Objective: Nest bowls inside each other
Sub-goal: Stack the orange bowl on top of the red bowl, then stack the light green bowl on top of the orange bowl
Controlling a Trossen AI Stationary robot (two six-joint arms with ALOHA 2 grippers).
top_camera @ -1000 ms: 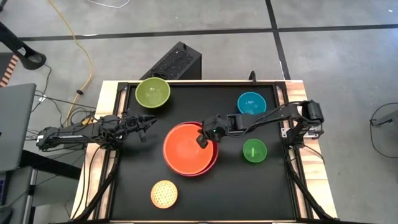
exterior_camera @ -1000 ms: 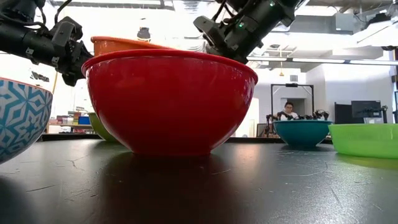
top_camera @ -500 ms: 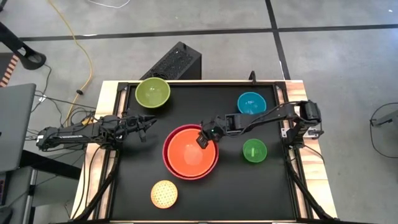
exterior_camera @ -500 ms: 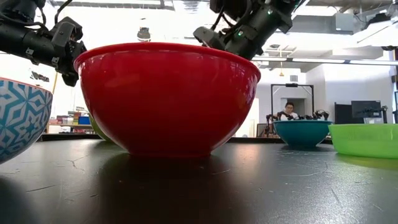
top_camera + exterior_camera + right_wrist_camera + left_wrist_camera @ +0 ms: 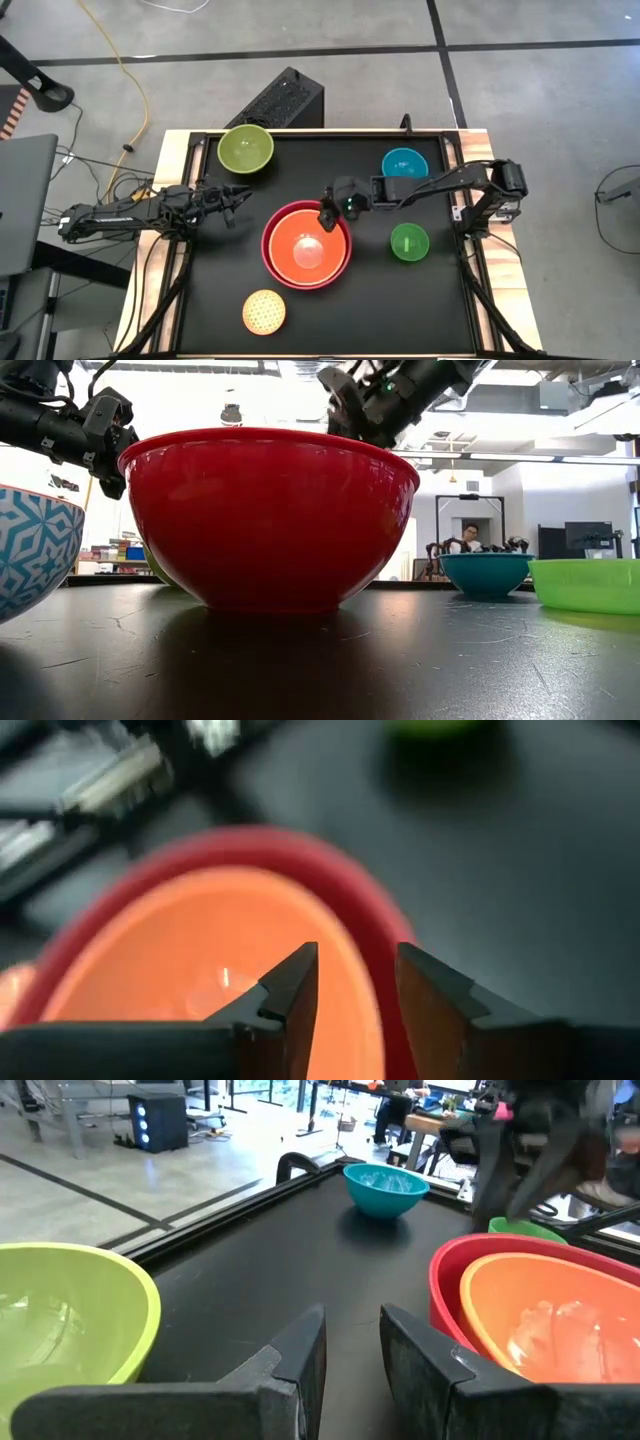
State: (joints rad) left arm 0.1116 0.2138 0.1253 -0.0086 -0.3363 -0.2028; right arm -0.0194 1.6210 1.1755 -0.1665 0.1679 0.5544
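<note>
The orange bowl (image 5: 300, 258) sits level inside the red-pink bowl (image 5: 267, 246) at the table's middle. My right gripper (image 5: 324, 216) hangs open just above their far right rim, touching neither; its wrist view shows both rims below the open fingers (image 5: 352, 965). My left gripper (image 5: 232, 206) waits open, level, left of the red-pink bowl. The olive-green bowl (image 5: 246, 148) stands at the far left, the teal-blue one (image 5: 404, 165) at the far right, the bright green one (image 5: 409, 242) at the right and the yellow one (image 5: 264, 311) near the front edge.
The table has a raised frame (image 5: 450, 160) along its edges. Bare black tabletop lies between the nested pair and the bright green bowl. In the low view a bowl with a blue-and-white outside (image 5: 30, 550) stands close at the left. A person (image 5: 463, 538) sits in the room behind.
My right gripper has let go of the orange bowl's rim, opened, and risen a little toward the far edge. The orange bowl, which stuck up tilted out of the red-pink bowl, has dropped and now sits level inside it.
</note>
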